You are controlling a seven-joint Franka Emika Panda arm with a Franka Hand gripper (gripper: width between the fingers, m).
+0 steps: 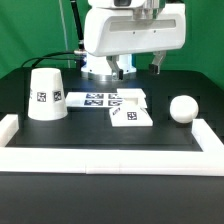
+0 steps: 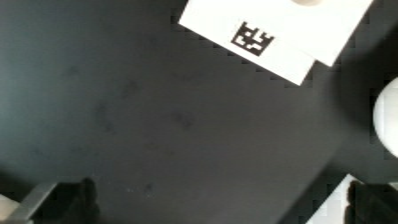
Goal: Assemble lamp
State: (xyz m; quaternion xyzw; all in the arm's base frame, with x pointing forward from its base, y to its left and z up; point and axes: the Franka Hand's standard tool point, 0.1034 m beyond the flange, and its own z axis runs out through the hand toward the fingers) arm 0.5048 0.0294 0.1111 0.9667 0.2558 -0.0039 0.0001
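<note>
The white cone shade [image 1: 45,93] stands wide end down at the exterior view's left. The flat square base [image 1: 130,116] lies mid-table, with a tag on top. It also shows in the wrist view [image 2: 267,35]. The round bulb [image 1: 182,108] rests at the exterior view's right. A white curved edge in the wrist view [image 2: 388,118] seems to be the bulb. My gripper [image 1: 140,68] hangs above the table in front of the parts. In the wrist view it [image 2: 217,205] is open and empty over bare black table, with the dark fingertips [image 2: 63,200] wide apart.
The marker board [image 1: 100,99] lies flat between the shade and the base. A low white wall [image 1: 100,158] frames the black table along the front and both sides. Cables hang behind the arm.
</note>
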